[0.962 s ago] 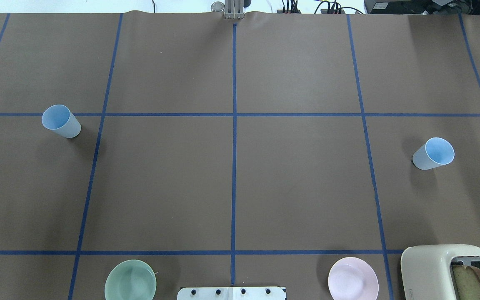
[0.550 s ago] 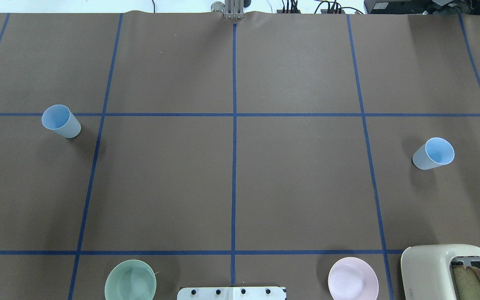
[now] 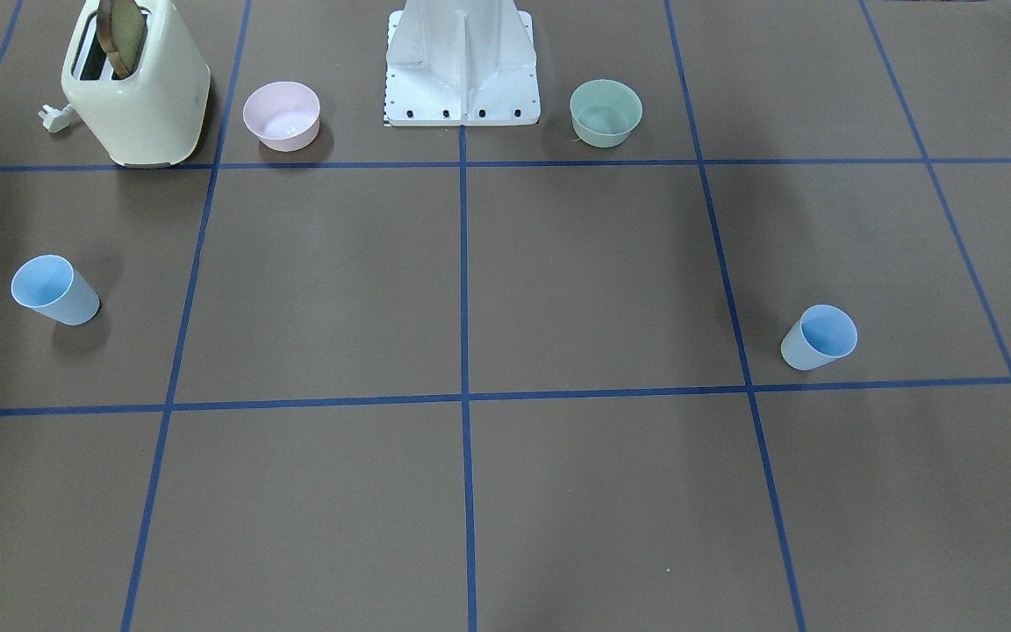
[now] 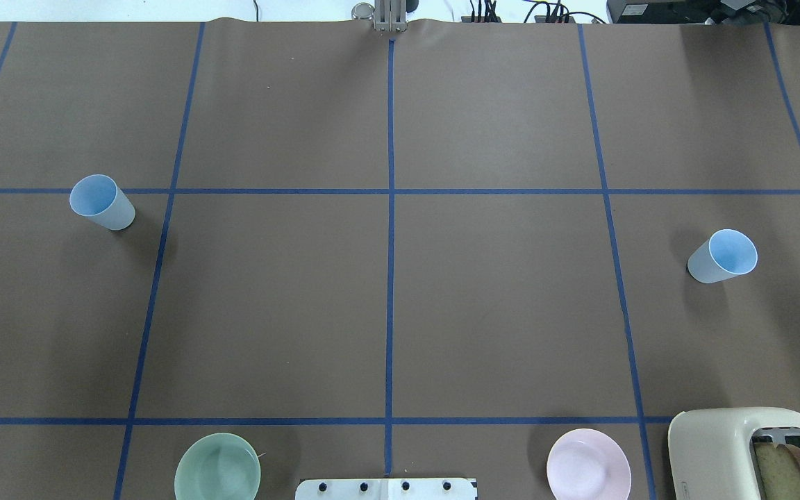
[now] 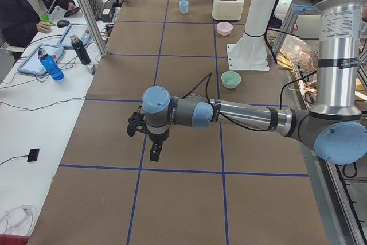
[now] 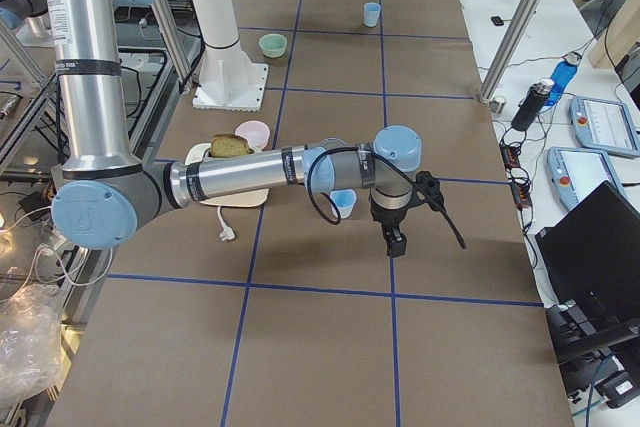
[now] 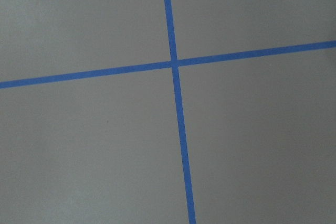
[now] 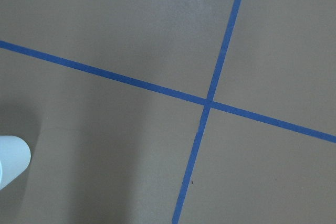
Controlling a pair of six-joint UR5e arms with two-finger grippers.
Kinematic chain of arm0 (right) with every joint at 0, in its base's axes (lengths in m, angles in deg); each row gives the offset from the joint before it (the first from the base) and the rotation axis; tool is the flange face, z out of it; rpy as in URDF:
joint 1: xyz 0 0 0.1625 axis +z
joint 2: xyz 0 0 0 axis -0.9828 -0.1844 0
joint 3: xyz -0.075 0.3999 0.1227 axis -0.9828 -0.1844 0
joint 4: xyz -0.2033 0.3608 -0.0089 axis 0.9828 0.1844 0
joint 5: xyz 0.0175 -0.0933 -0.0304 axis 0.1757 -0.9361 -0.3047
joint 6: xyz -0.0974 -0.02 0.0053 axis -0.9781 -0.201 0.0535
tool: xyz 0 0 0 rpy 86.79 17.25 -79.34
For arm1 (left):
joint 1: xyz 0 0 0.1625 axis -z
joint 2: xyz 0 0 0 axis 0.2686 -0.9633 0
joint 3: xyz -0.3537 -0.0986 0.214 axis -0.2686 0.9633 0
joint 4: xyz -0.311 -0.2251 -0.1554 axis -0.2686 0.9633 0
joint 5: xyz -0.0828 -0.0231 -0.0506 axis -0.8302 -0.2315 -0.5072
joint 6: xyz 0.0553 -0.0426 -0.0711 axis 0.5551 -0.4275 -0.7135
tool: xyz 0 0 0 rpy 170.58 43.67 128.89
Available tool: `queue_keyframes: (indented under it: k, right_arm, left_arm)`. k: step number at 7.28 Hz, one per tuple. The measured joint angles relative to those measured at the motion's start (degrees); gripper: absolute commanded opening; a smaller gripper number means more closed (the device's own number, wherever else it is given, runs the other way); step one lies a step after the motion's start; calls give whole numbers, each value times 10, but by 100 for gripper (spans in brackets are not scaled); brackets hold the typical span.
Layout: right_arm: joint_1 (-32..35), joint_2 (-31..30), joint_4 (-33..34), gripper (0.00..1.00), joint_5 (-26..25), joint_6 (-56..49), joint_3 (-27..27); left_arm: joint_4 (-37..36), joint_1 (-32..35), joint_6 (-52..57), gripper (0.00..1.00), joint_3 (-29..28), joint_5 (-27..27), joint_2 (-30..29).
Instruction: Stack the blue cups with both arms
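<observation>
Two pale-blue cups stand upright and far apart on the brown table. One cup [image 4: 101,202] is at the left of the overhead view, also in the front view [image 3: 818,338]. The other cup [image 4: 721,256] is at the right, also in the front view [image 3: 54,290] and at the edge of the right wrist view [image 8: 10,161]. My left gripper [image 5: 155,154] hangs above the table and shows only in the exterior left view. My right gripper [image 6: 397,244] hangs just beyond the right cup [image 6: 344,203]. I cannot tell whether either is open or shut.
A cream toaster [image 4: 740,451] with bread, a pink bowl [image 4: 587,464] and a green bowl [image 4: 217,467] stand along the near edge beside the white pedestal base [image 4: 386,488]. A person [image 5: 28,10] sits at a side desk.
</observation>
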Motion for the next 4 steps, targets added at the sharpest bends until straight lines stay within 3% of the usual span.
queue_keyframes:
  k: [4]
  right_arm:
    - [0, 15, -72, 100, -7, 34, -3]
  left_arm:
    - [104, -1, 0, 98, -33, -2, -54]
